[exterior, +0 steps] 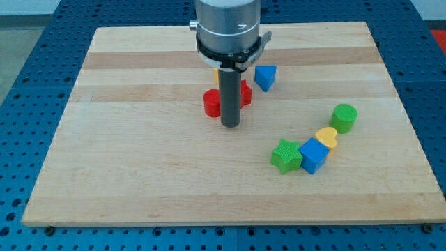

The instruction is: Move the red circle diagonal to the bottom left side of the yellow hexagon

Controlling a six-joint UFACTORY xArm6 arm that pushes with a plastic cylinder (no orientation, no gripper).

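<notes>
Just then, my tip (230,125) rested on the pale wooden board (139,174), just below and right of the red plastic circle (212,103), touching or nearly touching it. With only a plain rod at the arm's end, nothing could spread or pinch. A second red block (244,93) peeked out right of the rod, shape unclear. A sliver of yellow block (217,73), mostly hidden by the arm, showed above the circle. A blue wedge-like block (265,77) lay further right. Well apart, toward the view's lower right, curved a green cylinder (344,117), yellow heart (326,137), blue cube (313,155) and green star (286,155).
</notes>
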